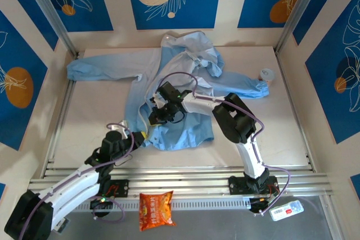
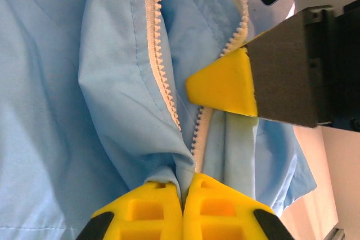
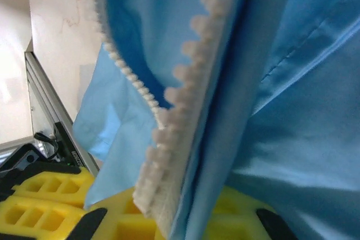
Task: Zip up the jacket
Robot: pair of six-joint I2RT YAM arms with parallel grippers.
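The light-blue jacket (image 1: 185, 133) lies spread on the table with its sleeves out to both sides. My left gripper (image 1: 142, 135) is at the jacket's lower left hem. In the left wrist view it (image 2: 184, 195) is shut on a fold of blue fabric (image 2: 56, 111) just beside the whitish zipper teeth (image 2: 163, 77). My right gripper (image 1: 160, 113) sits over the front opening, a little above the left one. Its yellow fingers (image 3: 247, 217) are closed on the zipper strip (image 3: 180, 111) and the fabric edge. One right fingertip (image 2: 225, 85) rests against the zipper in the left wrist view.
An orange snack bag (image 1: 156, 209) lies on the front ledge between the arm bases. A small round cup (image 1: 265, 75) stands by the right sleeve's cuff. Aluminium rails (image 1: 180, 175) run along the table's near edge, and a white tag (image 1: 286, 211) lies at the front right.
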